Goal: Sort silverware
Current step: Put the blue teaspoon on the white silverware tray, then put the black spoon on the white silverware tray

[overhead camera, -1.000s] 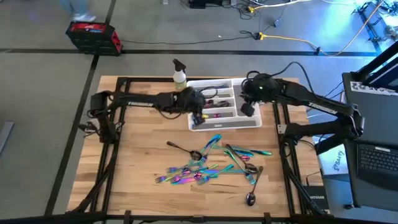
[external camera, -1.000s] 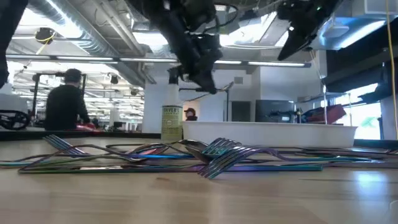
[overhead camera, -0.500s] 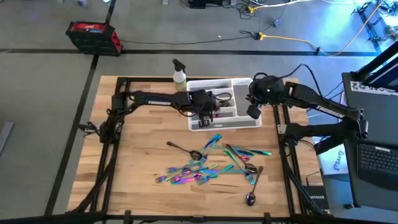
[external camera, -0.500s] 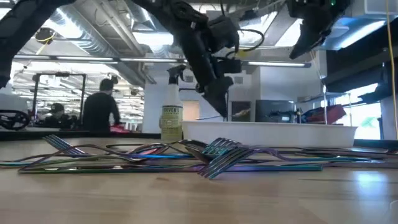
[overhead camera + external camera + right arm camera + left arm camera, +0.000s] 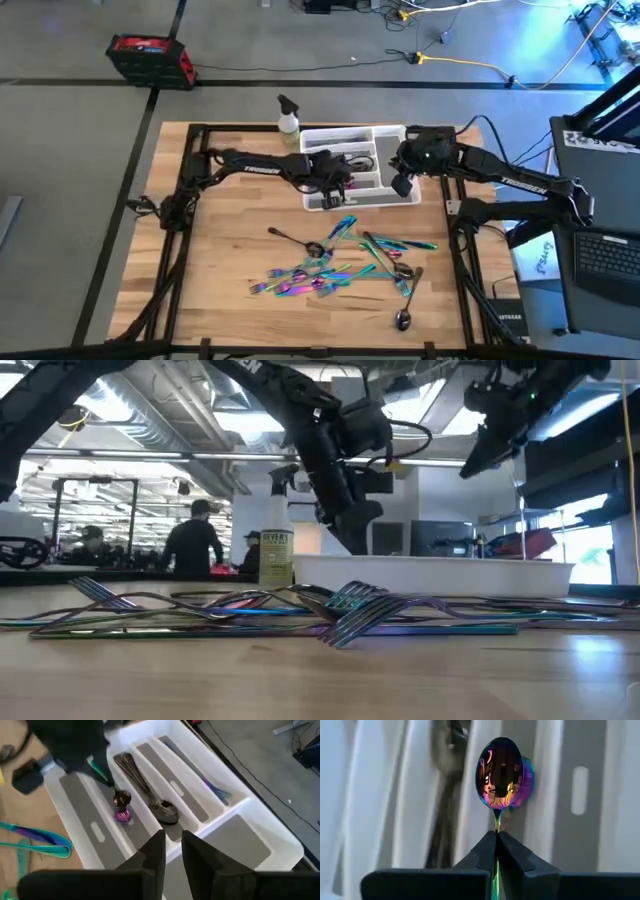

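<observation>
Left gripper (image 5: 497,836), clamped on the thin handle of an iridescent rainbow metal spoon (image 5: 499,773), holds it bowl-down over a middle compartment of the white compartmented plastic tray (image 5: 410,193) at the wooden table's (image 5: 220,250) far edge. A clean drop likely means lowering between the dividers before letting go. Right gripper (image 5: 172,847), fingers slightly parted and empty, hovers over the tray's right end, arm stretched across from the table's right edge.

Left gripper (image 5: 497,840) clamped; right gripper (image 5: 172,845) slightly parted.
</observation>
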